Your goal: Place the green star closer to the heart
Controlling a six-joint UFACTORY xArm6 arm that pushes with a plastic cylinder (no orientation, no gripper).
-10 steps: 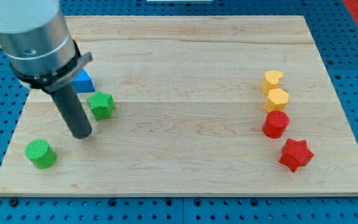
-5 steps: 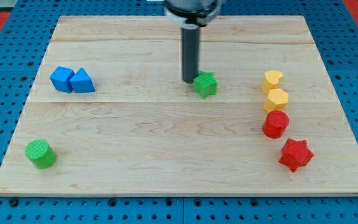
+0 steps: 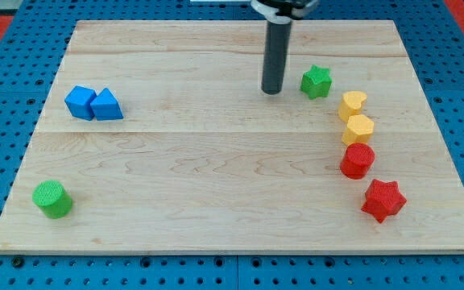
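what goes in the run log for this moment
tip left of green star, apart | star up-left of yellow heart, near, not touching

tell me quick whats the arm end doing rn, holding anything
No gripper: my tip holds nothing, standing apart to the view's left of the green star.

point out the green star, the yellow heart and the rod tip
green star (image 3: 316, 81), camera view, centre of its top face
yellow heart (image 3: 352, 102), camera view, middle of its top
my tip (image 3: 272, 91), camera view, rod's very end
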